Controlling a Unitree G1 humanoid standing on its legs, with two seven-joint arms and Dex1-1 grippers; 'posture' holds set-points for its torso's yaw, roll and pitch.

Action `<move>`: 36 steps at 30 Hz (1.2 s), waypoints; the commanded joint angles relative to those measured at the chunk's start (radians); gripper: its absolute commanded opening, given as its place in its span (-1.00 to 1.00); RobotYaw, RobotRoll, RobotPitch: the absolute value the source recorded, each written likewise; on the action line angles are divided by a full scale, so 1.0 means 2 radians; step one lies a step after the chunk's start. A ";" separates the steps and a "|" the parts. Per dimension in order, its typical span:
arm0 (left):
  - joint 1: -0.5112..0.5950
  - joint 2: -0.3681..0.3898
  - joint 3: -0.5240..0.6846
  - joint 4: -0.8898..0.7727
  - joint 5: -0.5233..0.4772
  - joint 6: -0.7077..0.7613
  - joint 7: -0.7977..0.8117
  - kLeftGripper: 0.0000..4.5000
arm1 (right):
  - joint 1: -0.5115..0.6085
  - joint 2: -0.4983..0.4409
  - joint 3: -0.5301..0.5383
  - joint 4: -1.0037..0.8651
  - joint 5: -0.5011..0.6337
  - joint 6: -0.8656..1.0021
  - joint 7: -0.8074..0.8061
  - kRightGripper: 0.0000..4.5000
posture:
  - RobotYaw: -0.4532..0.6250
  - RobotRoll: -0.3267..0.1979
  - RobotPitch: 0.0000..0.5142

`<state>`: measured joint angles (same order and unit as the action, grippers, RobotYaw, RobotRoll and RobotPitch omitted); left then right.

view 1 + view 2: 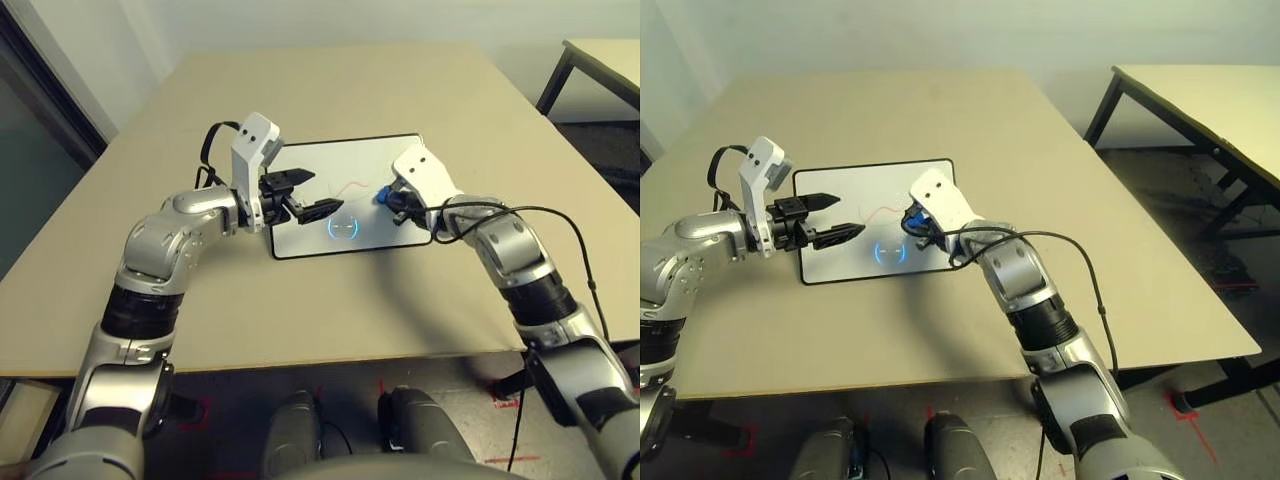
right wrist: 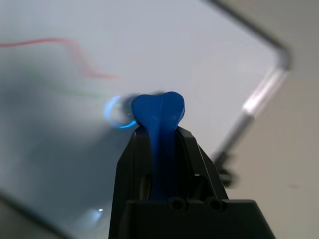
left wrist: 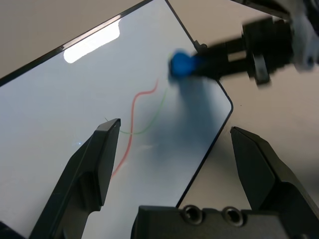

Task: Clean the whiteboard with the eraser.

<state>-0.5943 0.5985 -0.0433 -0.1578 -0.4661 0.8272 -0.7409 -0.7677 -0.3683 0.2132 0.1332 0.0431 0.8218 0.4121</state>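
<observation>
The flat white rectangular whiteboard with its thin black frame (image 1: 300,240) lies on the tan worktop (image 1: 330,310), near the middle, with a thin red scribble (image 3: 130,129) across its glossy face.

Over the board's left part, the left gripper (image 1: 310,195) hovers with its two black jaws well apart and nothing between them.

At the board's right edge, the right gripper (image 2: 162,144) has its jaws clamped on the small bright blue oblong eraser (image 2: 158,110). The block's free end sticks out beyond the fingertips toward the board, just right of the scribble. Whether it touches the surface cannot be told.

The eraser bulges above the pinch in the right wrist view, so it is probably soft and light. A firm hold low on the block, as now, should leave enough tip to wipe with. Too much downward push may bend it or twist it in the jaws.

The board looks stiff, smooth and light, so it may slide under the strokes. The open left jaws could steady it at the frame or left edge.
</observation>
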 commanded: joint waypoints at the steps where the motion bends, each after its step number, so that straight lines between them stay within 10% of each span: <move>1: -0.003 -0.002 -0.007 0.001 0.003 0.002 -0.002 1.00 | 0.003 0.002 -0.002 0.018 -0.011 -0.002 -0.005 -0.73 | -0.20 0.25 -0.74; 36: 0.012 -0.004 -0.012 -0.015 -0.002 0.016 -0.005 1.00 | 0.060 0.018 0.079 -0.117 -0.016 0.072 0.052 -0.74 | -0.22 0.25 -0.60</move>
<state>-0.5811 0.5876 -0.0597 -0.1792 -0.4711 0.8470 -0.7499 -0.6688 -0.3302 0.3313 -0.0978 0.0054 0.9245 0.4985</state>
